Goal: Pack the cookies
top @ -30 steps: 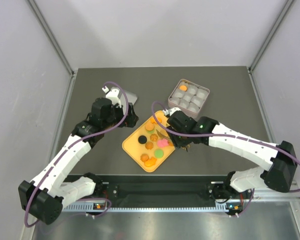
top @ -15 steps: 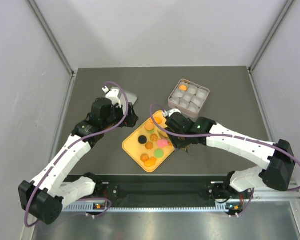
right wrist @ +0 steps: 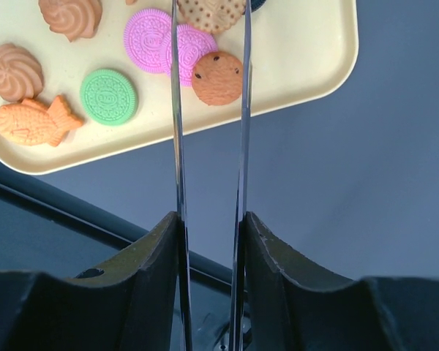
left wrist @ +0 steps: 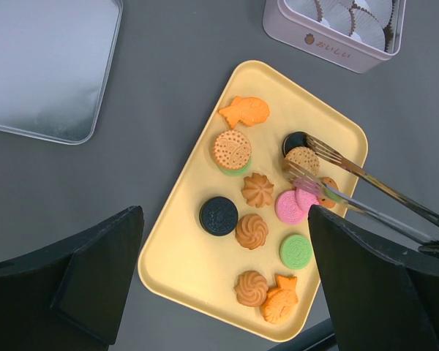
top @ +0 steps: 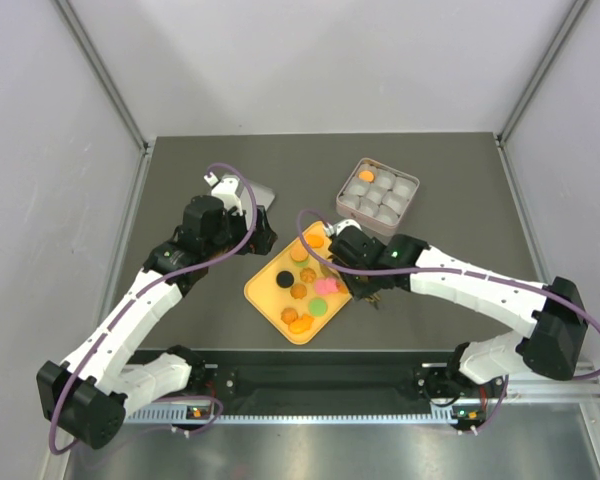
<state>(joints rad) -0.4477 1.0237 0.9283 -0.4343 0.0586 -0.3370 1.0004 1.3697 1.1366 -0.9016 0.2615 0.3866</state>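
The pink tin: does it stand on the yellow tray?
No, the pink tin stands on the table, apart from the tray.

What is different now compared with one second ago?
The right hand, holding tongs, moved slightly left over the tray; the tips now straddle a dotted cookie. Nothing was picked up or released. The left hand, cookies and tin stayed put.

You have a pale yellow rounded-rectangle plastic tray [left wrist: 183, 270] on a dark grey table [left wrist: 168, 88]. Among its small toy cookies [left wrist: 252, 230], two pink cookies [right wrist: 148, 38] and a green cookie [right wrist: 107, 96] bear stamped rings; a brown cookie [right wrist: 216, 77] has dark specks. Your silver metal tongs [right wrist: 178, 146] are plain.
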